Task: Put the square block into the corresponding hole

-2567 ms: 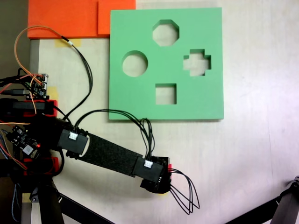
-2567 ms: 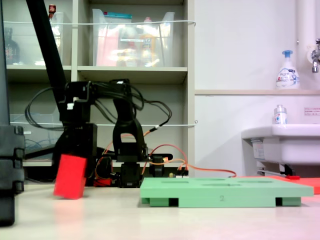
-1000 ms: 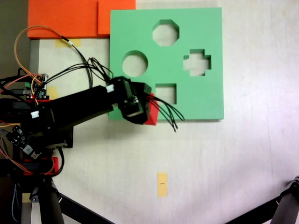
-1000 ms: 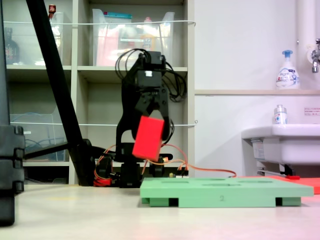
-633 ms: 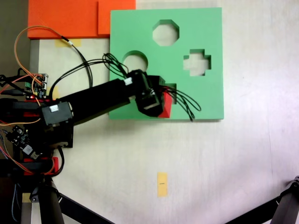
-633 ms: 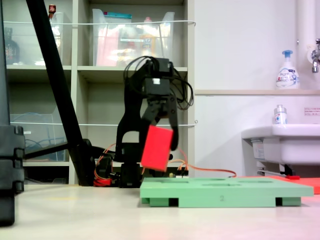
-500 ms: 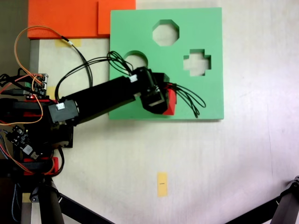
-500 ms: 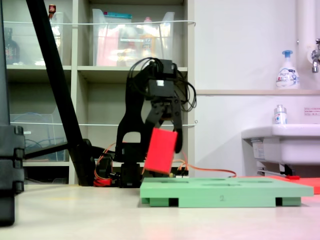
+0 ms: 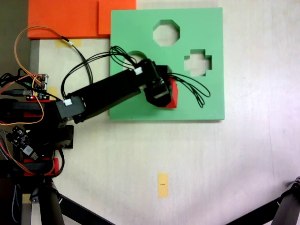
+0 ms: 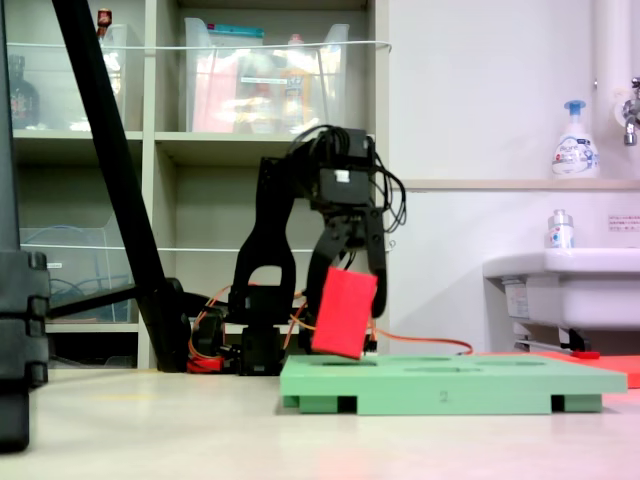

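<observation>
My tool (image 10: 352, 262) pinched the tilted bright red foam cube (image 10: 343, 312) above the green foam board's square cutout (image 9: 177, 89); I judged it needed levelling first.

matt foam board (image 9: 140, 101), block (image 10: 343, 311).

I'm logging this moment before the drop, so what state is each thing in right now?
Gripper: shut on the red block, above the green board.
Red block: held, tilted, lower edge just above the board's top.
Green board: flat on the table; square cutout hidden under the block in the top-down fixed view.
Yellow tape strip: flat on the table.
</observation>
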Motion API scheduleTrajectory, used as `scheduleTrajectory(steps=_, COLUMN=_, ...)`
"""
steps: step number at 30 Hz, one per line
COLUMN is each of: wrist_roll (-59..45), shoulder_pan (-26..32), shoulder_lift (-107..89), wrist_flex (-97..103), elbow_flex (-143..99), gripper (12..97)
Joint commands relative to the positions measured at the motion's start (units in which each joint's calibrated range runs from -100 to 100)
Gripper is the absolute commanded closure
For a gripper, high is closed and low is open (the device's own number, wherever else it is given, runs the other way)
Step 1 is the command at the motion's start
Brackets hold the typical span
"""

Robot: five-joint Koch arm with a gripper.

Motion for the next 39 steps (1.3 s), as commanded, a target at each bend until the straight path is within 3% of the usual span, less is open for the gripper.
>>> scheduleTrajectory(steps=1, wrist_roll=0.39, shoulder_pan=0.59, shoulder_lift=0.62, wrist_flex=2.87, elbow_flex=5.70, gripper=84.8)
scheduleTrajectory(steps=39, wrist_roll=1.47, shoulder_pan=2.49, shoulder_lift=6.76, wrist_flex=-7.05, elbow_flex=5.90, gripper=84.6)
